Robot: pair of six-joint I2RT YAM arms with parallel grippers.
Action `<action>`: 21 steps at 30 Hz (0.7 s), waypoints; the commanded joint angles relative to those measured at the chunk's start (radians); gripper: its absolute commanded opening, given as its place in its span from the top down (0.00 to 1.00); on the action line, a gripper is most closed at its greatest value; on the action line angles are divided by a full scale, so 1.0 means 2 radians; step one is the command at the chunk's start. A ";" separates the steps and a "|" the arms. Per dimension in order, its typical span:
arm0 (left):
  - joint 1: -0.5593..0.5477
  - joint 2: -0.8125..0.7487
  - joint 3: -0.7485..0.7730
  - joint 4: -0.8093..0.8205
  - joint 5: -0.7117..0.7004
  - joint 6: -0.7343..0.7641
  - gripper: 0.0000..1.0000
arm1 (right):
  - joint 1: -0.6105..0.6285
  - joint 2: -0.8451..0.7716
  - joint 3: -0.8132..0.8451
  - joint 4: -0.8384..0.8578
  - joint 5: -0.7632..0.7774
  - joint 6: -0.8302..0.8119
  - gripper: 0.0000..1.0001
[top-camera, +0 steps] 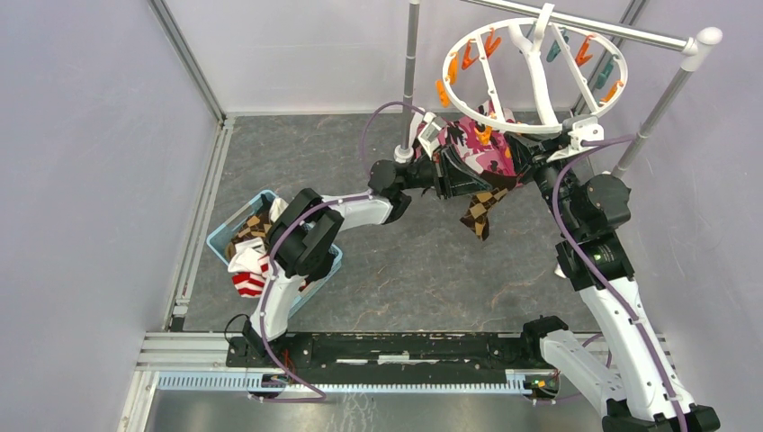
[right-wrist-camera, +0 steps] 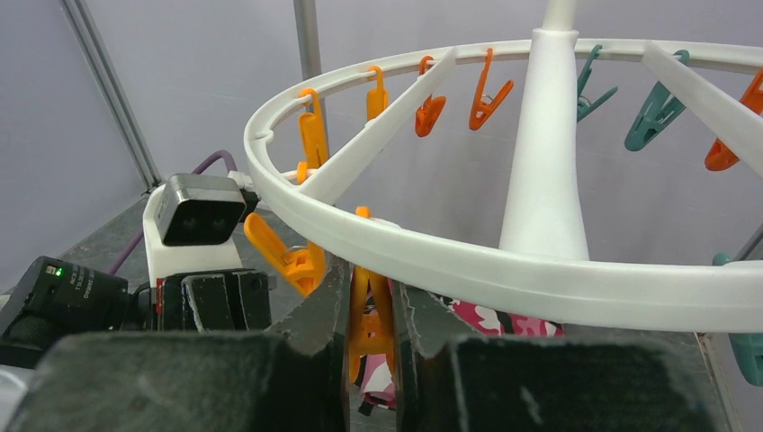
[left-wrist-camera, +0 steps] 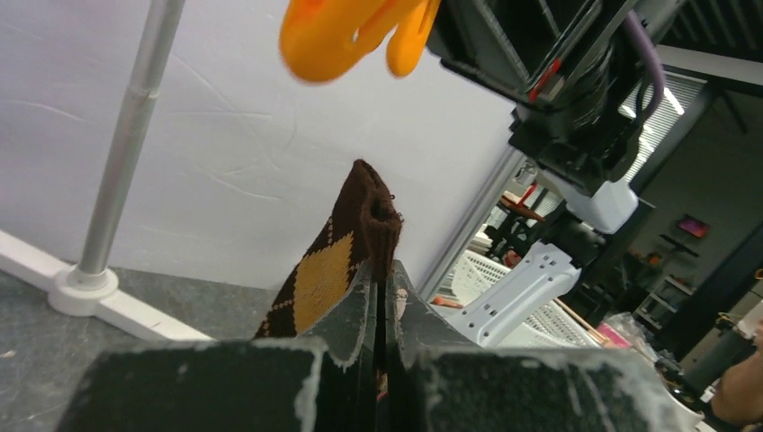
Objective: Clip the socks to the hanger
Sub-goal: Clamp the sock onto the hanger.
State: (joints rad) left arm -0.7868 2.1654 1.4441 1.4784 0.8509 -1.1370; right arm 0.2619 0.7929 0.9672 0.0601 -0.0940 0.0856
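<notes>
Two tools, both closed on something. My left tool (left-wrist-camera: 382,274) was pinched fully together on one end of a brown argyle sock (left-wrist-camera: 335,261). Its tip stuck up past the fingers, just below an orange clip (left-wrist-camera: 355,31). From overhead, the rest of the sock dangled clear of the counter (top-camera: 405,270).

My right tool (right-wrist-camera: 371,286) was nearly closed, fingers pressed on either side of that clip. The clip hung from the near rim of the hanger (right-wrist-camera: 432,256). The hanger itself hung by its hook from the rail (top-camera: 585,25) at the far right.

A pink camouflage cloth (top-camera: 486,153) sat bunched under the ring between the two wrists. More socks lay in the blue basket (top-camera: 222,238) on the left of the counter.
</notes>
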 commanded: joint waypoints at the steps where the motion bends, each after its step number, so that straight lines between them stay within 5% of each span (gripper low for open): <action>1: 0.001 0.005 0.043 0.130 0.019 -0.054 0.98 | 0.002 -0.007 0.022 -0.006 -0.021 0.007 0.97; 21: 0.001 0.024 0.092 0.129 -0.007 -0.092 0.98 | 0.002 -0.007 0.026 -0.016 -0.056 0.017 0.97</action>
State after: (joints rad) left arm -0.7868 2.2108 1.5772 1.4979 0.8639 -1.2800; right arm 0.2615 0.7929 0.9806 0.0425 -0.1543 0.1078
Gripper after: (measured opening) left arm 0.047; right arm 0.172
